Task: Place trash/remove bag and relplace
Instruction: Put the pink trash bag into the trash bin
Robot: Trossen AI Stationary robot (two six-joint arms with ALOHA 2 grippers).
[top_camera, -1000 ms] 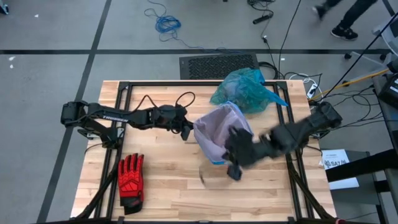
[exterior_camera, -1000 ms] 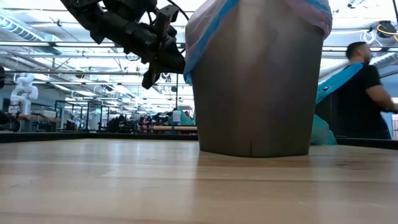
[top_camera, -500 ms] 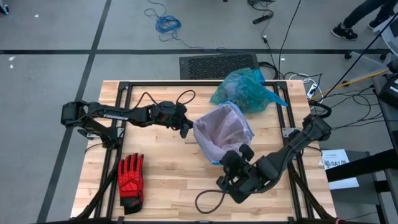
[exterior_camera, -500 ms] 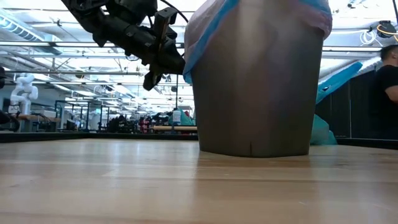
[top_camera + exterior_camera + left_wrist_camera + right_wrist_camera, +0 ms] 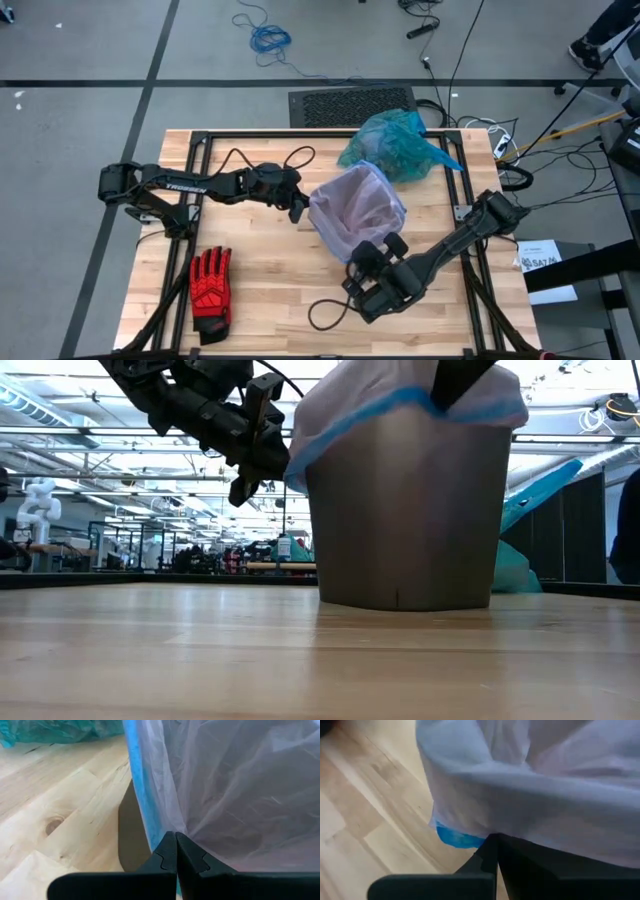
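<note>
At the bin's near rim, the right gripper has dropped low, pinched shut on the lilac liner's edge, pulling it over. Left gripper stays clamped on the left rim. Teal bag lies behind, already removed; relining is nearly finished.

left arm: pale lettering is running along the upper link, too small to be read for certain
white sheet: lying off the table's right edge, it is carrying dark printed marks, not legible
red glove: no readable print is showing
lilac bag: no readable print is showing
room behind, low view: no legible sign is showing
</note>
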